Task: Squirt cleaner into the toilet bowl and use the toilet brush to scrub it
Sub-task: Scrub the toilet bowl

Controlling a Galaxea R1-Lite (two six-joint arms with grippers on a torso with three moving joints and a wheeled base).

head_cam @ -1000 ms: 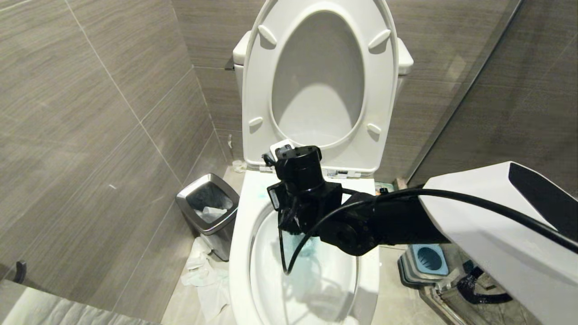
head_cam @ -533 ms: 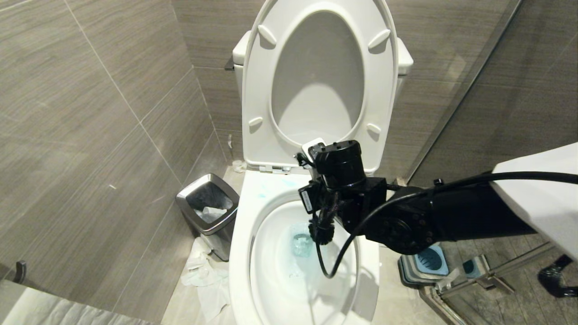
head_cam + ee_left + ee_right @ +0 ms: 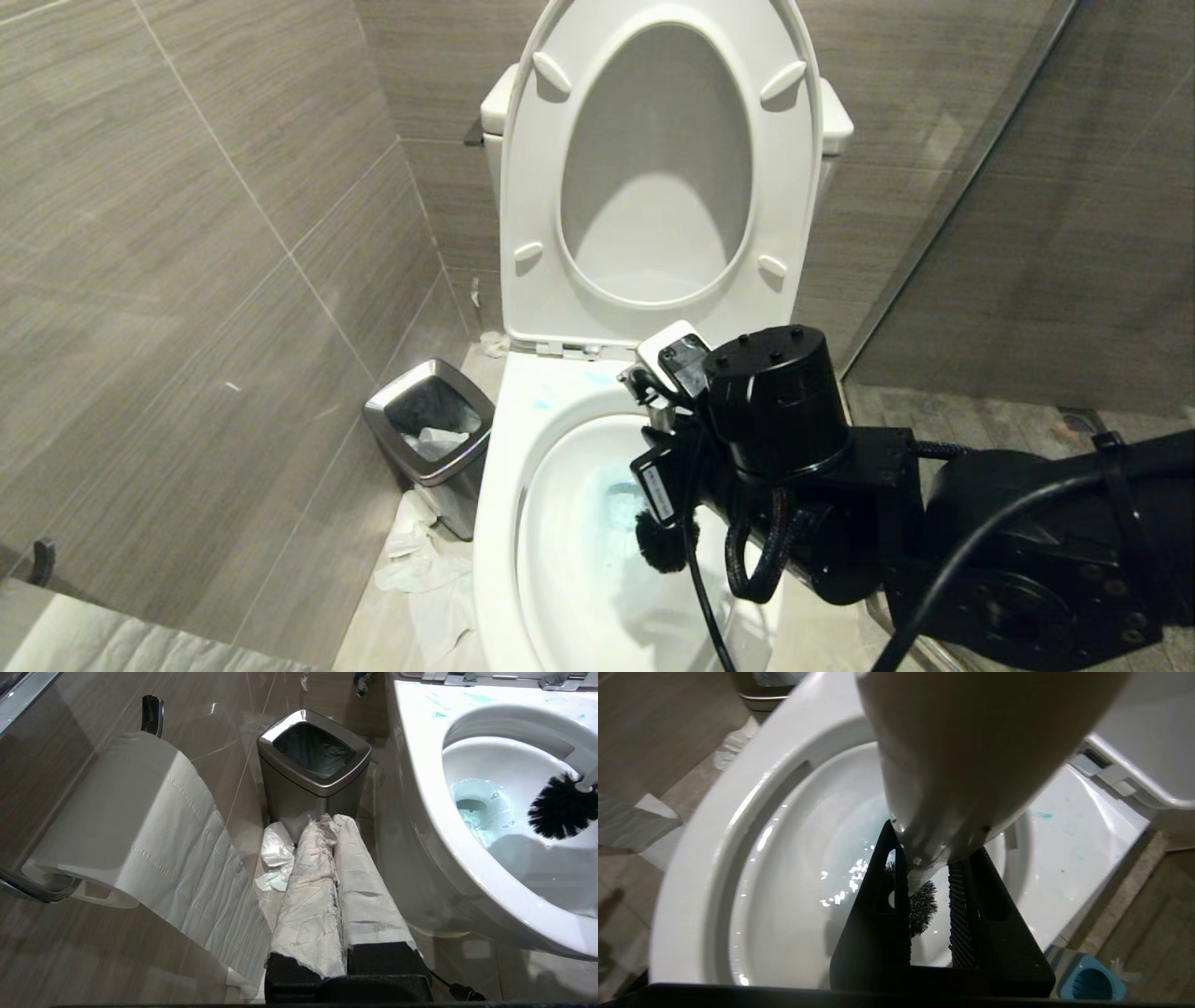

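The white toilet bowl (image 3: 495, 485) stands with seat and lid (image 3: 658, 168) raised. Turquoise cleaner tints the water (image 3: 621, 499) and smears the rear rim (image 3: 541, 403). My right gripper (image 3: 929, 858) hangs over the bowl's right side, shut on the toilet brush's pale handle (image 3: 971, 742). The dark bristle head (image 3: 665, 541) hangs inside the basin, just right of the water (image 3: 476, 807); in the left wrist view the bristle head (image 3: 563, 807) shows clear of it. My left gripper (image 3: 327, 821), fingers wrapped in white paper, is shut and parked low beside the bowl's left.
A steel-rimmed bin (image 3: 431, 420) stands left of the toilet, with crumpled tissue (image 3: 420, 569) on the floor by it. A toilet roll (image 3: 126, 826) hangs on the left wall. The blue-and-grey brush holder (image 3: 1090, 982) sits on the floor to the right. A glass partition (image 3: 943, 215) closes the right side.
My right arm has swung from the bowl's rear left toward its right side and closer to the camera. The brush head has swept across the basin with it.
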